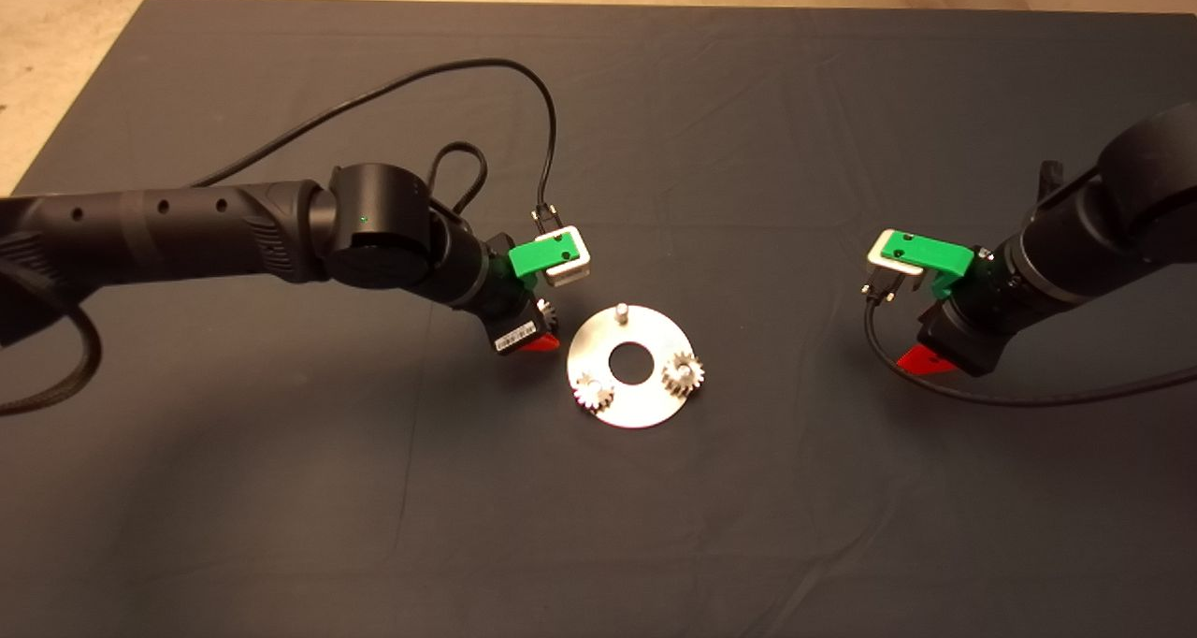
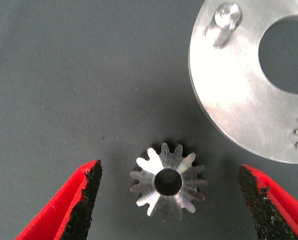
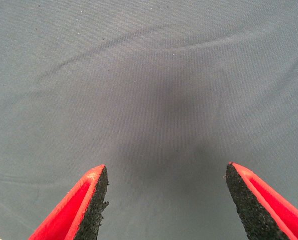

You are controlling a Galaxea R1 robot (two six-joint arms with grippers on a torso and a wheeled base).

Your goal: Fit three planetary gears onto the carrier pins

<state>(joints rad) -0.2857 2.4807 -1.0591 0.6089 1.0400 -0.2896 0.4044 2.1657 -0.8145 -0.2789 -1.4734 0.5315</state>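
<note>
Nearest the left wrist camera, the left claw (image 2: 169, 200) stands wide open, its two black pads (image 2: 86, 200) either side of a loose planetary gear (image 2: 169, 182) and touching neither flank. The gear lies flat on the dark mat (image 2: 63, 75) of the tabletop, bore upward, just beside the carrier plate (image 2: 229, 95).

Beyond it, one bare carrier pin (image 2: 224, 22) stands upright near the plate's rim, on the side away from the head camera. In the head view the other two pins already carry gears: one at the plate's near-left (image 1: 593, 392), one at its right (image 1: 683, 372). So two of three look installed, and the step in hand seems to be picking up the last gear.

The next move likely calls for lowering the claw around the gear and closing on its toothed flanks while keeping it level. Then the gear goes over to the free pin, where the bore must line up squarely with the pin before it is pressed down.

Farther off, the right claw (image 3: 166, 200) hangs over bare mat well to the right of the plate, spread wide and holding nothing.

In the head view the left arm hides nearly all of the loose gear; the wrist view cuts off part of the plate and shows only the teeth of one seated gear at the frame's edge. How fully the two mounted gears sit on their pins is hard to judge.
</note>
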